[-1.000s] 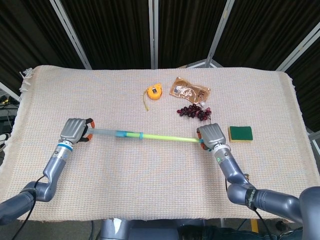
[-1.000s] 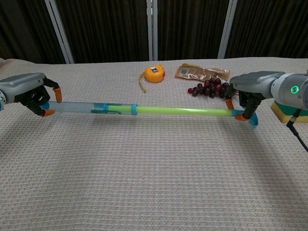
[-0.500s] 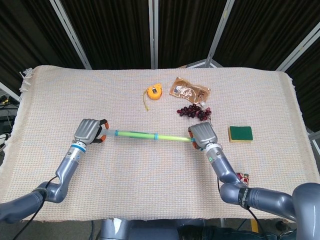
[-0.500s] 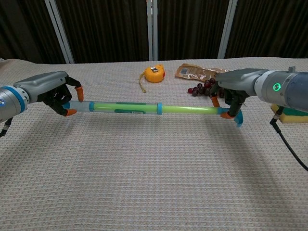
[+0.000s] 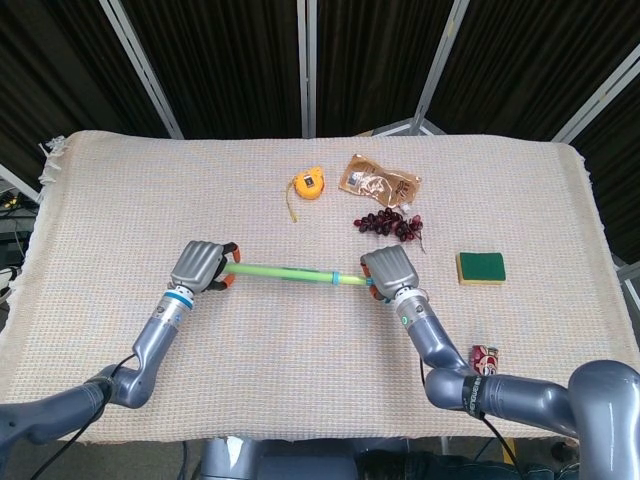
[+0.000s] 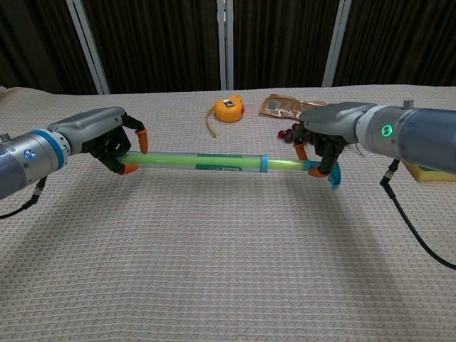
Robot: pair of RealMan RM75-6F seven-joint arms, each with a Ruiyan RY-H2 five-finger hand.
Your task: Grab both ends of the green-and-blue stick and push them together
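Note:
The green-and-blue stick (image 5: 290,272) (image 6: 206,162) is held level above the woven cloth, with a blue collar near its right end. My left hand (image 5: 200,266) (image 6: 107,138) grips the left end, its orange-tipped fingers curled round the tube. My right hand (image 5: 390,272) (image 6: 326,133) grips the right end, where a blue cap pokes out below the fingers. The stick looks mostly green along its length, and its left tip is hidden inside the hand.
An orange tape measure (image 5: 307,185) (image 6: 229,110), a snack packet (image 5: 378,180) (image 6: 296,107) and a bunch of dark grapes (image 5: 388,224) lie beyond the stick. A green-and-yellow sponge (image 5: 481,267) sits to the right. A small can (image 5: 485,357) lies near the front right.
Both hands have moved toward each other, and the stick has telescoped much shorter. The clear blue section at the left has slid over the green part.

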